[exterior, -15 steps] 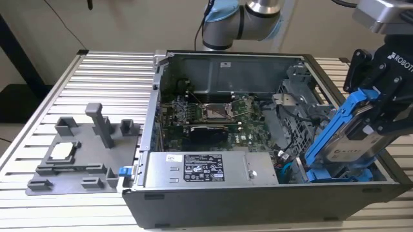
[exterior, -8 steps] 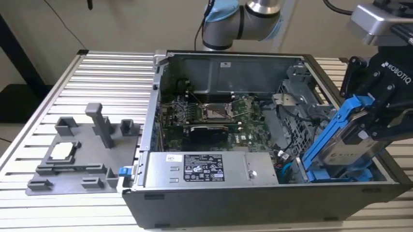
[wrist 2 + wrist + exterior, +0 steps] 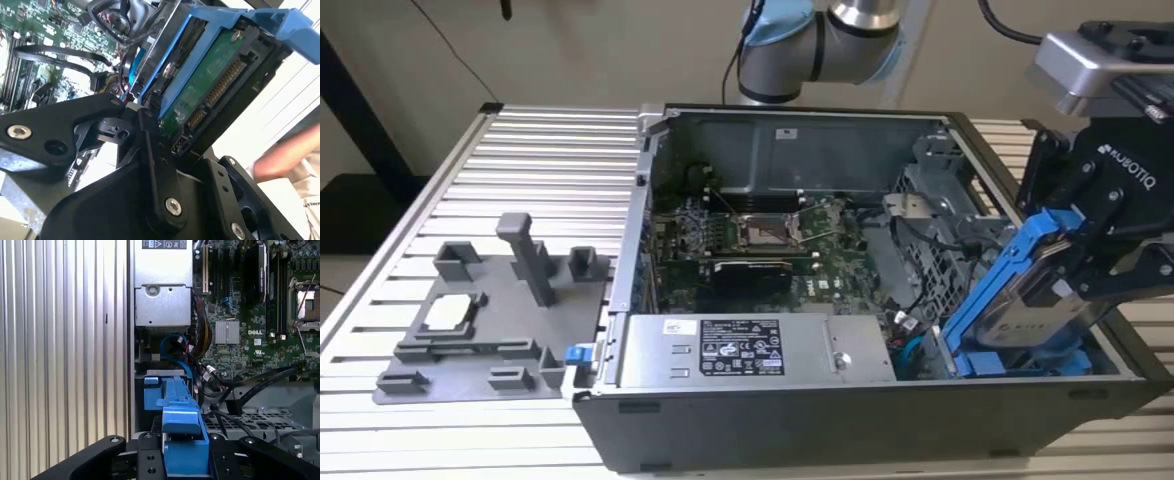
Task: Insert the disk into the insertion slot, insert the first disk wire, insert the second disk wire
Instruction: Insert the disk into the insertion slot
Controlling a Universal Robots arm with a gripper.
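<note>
My gripper (image 3: 1081, 285) is shut on the disk (image 3: 1030, 318), a silver drive in a bright blue carrier (image 3: 1003, 270). The disk hangs tilted over the open computer case's front corner, at the exterior view's right. Its lower end reaches down into the case beside the grey drive cage (image 3: 941, 235); the insertion slot's opening is hidden behind the disk. In the second wrist view the disk's green board and connector (image 3: 210, 85) face the camera between the black fingers (image 3: 152, 150). In the first wrist view the carrier (image 3: 175, 405) points toward a loose blue wire (image 3: 172, 342).
A silver labelled power-supply box (image 3: 747, 350) lies along the case's front, with the motherboard (image 3: 761, 235) behind it. A grey fixture plate (image 3: 480, 320) sits on the slatted table (image 3: 547, 160) at the exterior view's left. A person's arm (image 3: 285, 155) is in the background of the second wrist view.
</note>
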